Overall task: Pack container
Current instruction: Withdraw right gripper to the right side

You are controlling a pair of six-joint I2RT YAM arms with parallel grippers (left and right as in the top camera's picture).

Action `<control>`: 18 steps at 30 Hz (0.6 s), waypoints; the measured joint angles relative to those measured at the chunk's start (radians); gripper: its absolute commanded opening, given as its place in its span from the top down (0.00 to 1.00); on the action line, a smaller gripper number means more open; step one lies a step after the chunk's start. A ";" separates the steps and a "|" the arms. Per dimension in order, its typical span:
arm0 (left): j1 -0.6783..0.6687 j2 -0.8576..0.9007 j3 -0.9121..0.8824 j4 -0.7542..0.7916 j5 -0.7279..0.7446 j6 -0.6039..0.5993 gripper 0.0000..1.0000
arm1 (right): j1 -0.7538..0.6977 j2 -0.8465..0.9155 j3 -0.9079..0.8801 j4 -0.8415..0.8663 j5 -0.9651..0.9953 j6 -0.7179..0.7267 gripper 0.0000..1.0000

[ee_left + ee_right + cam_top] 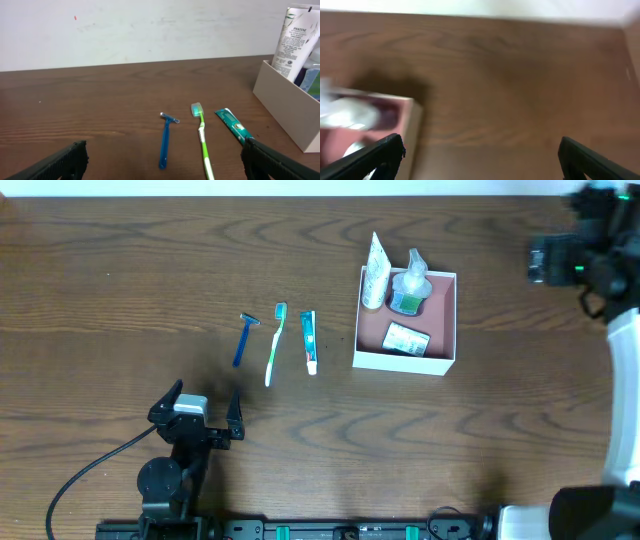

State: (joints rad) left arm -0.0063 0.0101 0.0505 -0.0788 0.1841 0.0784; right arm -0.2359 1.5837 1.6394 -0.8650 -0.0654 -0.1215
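Overhead, the container (pixel 400 363) sat right of centre on the table (pixel 120 280), holding a white tube (pixel 374 275), a clear bottle (pixel 408 290) and a packet (pixel 406 338). A razor (pixel 243 338), toothbrush (pixel 274 343) and toothpaste (pixel 309 341) lay in a row to its left, apart from it.

Left wrist: the left gripper (pixel 206 391) stood spread and empty, short of the razor.

Right wrist, blurred: the right gripper (pixel 482 160) stood spread and empty, the container's corner at lower left.
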 measured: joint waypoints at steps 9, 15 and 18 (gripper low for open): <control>0.000 0.000 0.000 0.000 0.000 0.000 0.02 | -0.078 0.164 -0.011 0.006 0.022 0.235 0.01; 0.000 0.000 0.000 0.001 0.000 0.000 0.02 | -0.080 0.280 -0.013 0.009 0.025 0.356 0.01; 0.000 0.000 0.000 0.005 0.005 -0.003 0.02 | -0.080 0.315 -0.014 0.009 0.025 0.387 0.01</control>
State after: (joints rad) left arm -0.0063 0.0101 0.0505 -0.0734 0.1890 0.0753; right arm -0.3164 1.8988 1.6253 -0.8562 -0.0402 0.2657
